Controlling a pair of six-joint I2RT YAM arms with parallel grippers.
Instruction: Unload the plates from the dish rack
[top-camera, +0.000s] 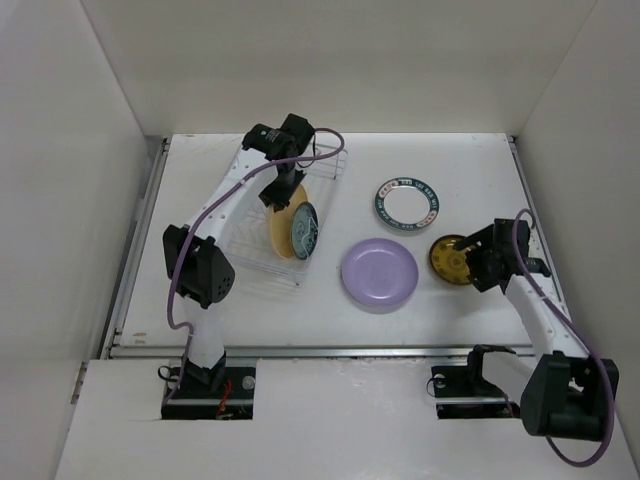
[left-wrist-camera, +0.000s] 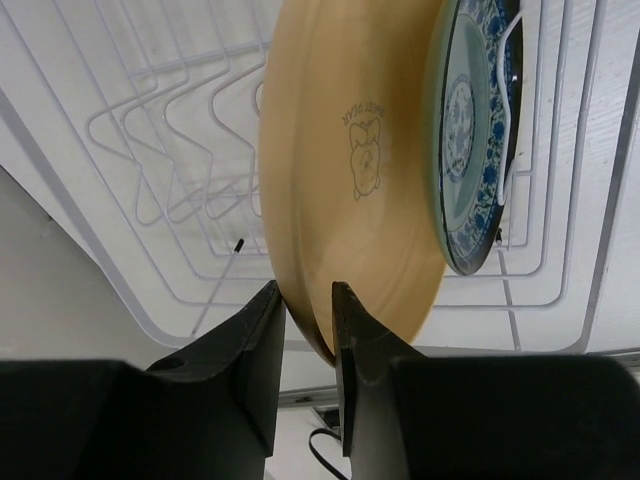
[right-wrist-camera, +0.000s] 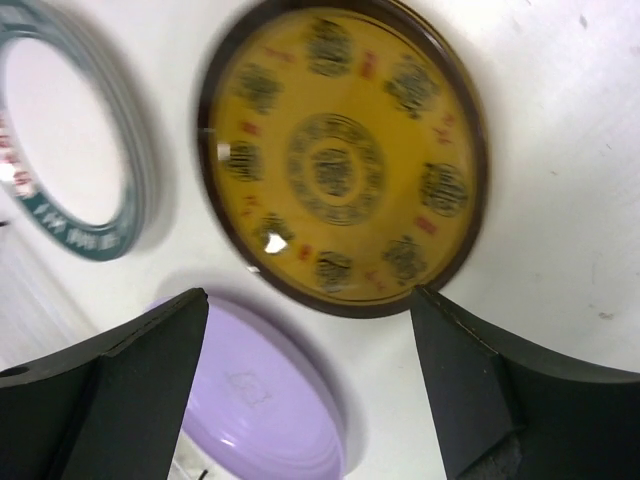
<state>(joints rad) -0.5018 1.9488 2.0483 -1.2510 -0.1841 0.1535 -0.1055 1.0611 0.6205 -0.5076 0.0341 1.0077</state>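
Observation:
The white wire dish rack (top-camera: 250, 225) holds two plates on edge: a plain yellow plate (top-camera: 283, 232) and a teal patterned plate (top-camera: 305, 230). My left gripper (top-camera: 277, 192) reaches down into the rack. In the left wrist view its jaws (left-wrist-camera: 305, 290) straddle and close on the rim of the yellow plate (left-wrist-camera: 340, 160), which stands in the rack (left-wrist-camera: 150, 130) next to the teal plate (left-wrist-camera: 470, 130). My right gripper (top-camera: 480, 262) is open and empty just above the brown-gold plate (right-wrist-camera: 340, 150).
On the table lie the lavender plate (top-camera: 379, 273), the white plate with a dark teal rim (top-camera: 407, 203) and the brown-gold plate (top-camera: 452, 259). White walls enclose the table on three sides. The white-orange plate is out of view.

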